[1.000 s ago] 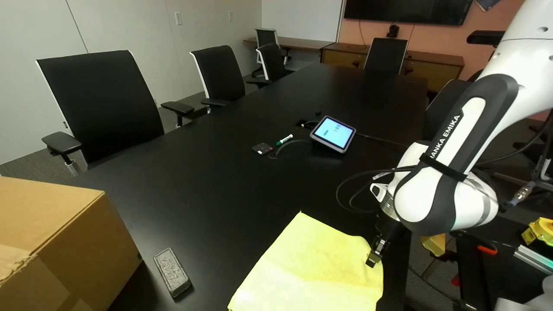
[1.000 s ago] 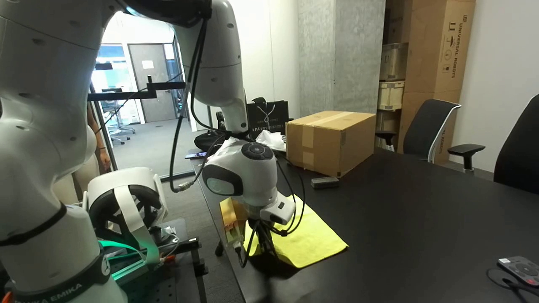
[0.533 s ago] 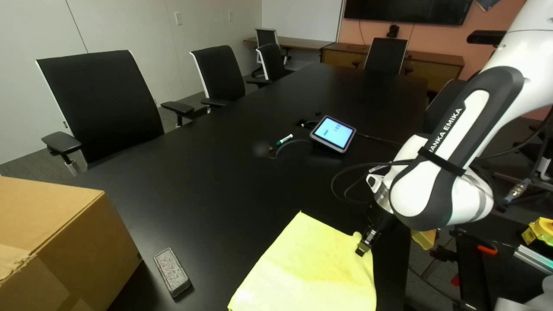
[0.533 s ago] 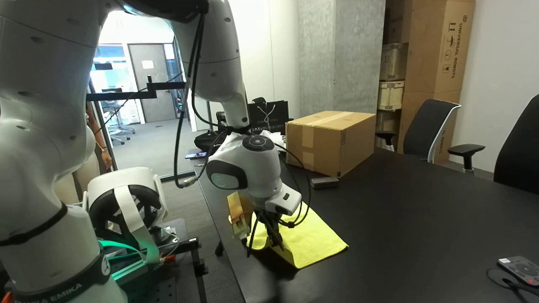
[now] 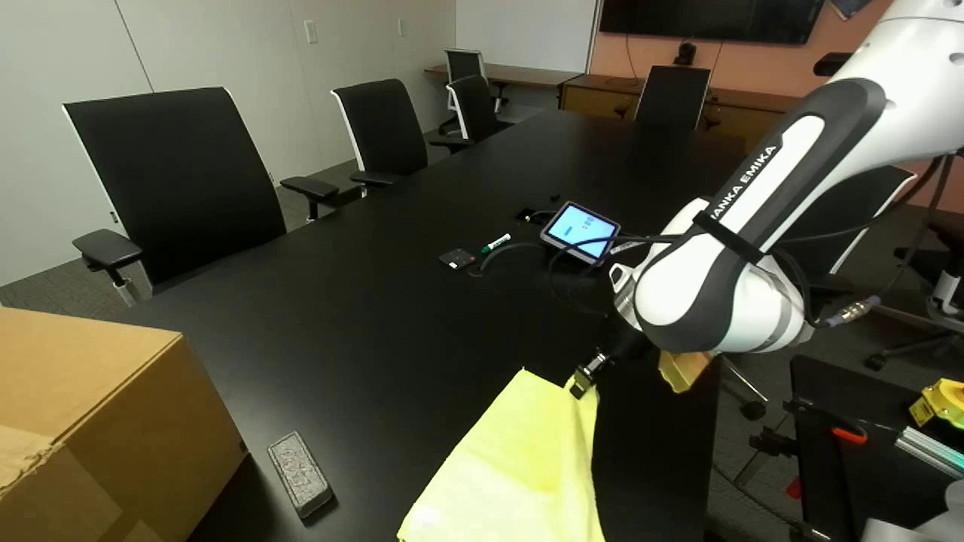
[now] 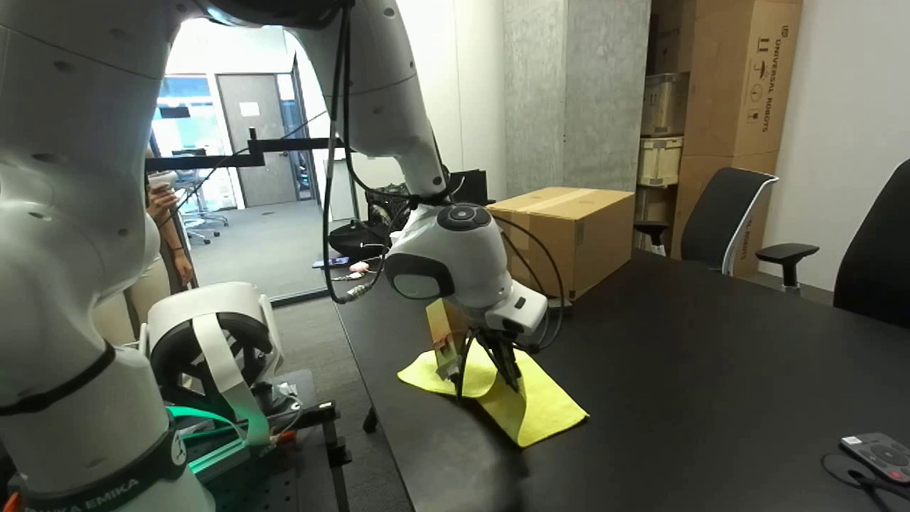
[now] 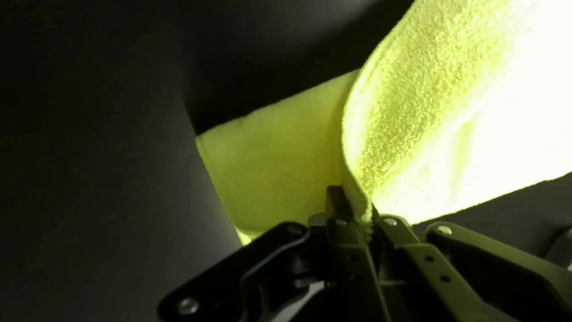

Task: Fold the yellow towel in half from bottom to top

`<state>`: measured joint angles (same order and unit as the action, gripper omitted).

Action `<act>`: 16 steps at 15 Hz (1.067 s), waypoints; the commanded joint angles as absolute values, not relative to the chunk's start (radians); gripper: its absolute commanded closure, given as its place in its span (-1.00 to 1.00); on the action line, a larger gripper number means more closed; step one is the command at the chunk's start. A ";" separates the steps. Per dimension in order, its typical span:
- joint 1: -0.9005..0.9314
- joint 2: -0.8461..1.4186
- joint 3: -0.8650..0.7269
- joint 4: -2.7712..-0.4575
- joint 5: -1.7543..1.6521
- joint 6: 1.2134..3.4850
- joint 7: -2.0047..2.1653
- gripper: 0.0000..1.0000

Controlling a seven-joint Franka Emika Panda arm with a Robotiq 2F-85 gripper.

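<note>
The yellow towel (image 5: 512, 459) lies on the dark table, with one edge lifted and drawn over the rest of the cloth. My gripper (image 5: 580, 384) is shut on that edge, just above the flat part of the towel. In an exterior view the towel (image 6: 551, 409) curves up to the gripper (image 6: 513, 386), and part of it is hidden behind the arm. In the wrist view the pinched edge runs between the fingertips of the gripper (image 7: 355, 208). The flat towel (image 7: 277, 165) shows on the left, and the raised, brightly lit part (image 7: 429, 112) on the right.
A cardboard box (image 5: 98, 421) and a grey block (image 5: 300, 474) stand on the table (image 5: 339, 331). Farther along lie a tablet (image 5: 580, 232), a green marker (image 5: 496, 243) and a small dark device (image 5: 457, 259). A cart with a headset (image 6: 213, 348) stands beside the table.
My gripper has moved inward over the towel, away from the near table edge, carrying the held edge with it. The towel now folds over itself, and dark table shows where that side lay.
</note>
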<state>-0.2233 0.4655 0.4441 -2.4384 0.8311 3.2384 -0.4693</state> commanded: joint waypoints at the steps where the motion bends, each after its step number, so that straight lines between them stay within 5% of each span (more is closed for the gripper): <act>1: -0.094 0.499 0.307 -2.338 0.823 3.273 -0.409 0.83; 7: 0.207 0.586 -0.028 -2.187 0.722 3.197 -0.263 0.84; 9: 0.267 0.610 -0.096 -2.142 0.713 3.168 -0.241 0.33; 16: 0.255 0.560 -0.127 -2.128 0.341 3.097 0.030 -0.66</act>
<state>0.2622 0.5894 -0.1183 -2.1253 0.4677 3.1451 -0.0666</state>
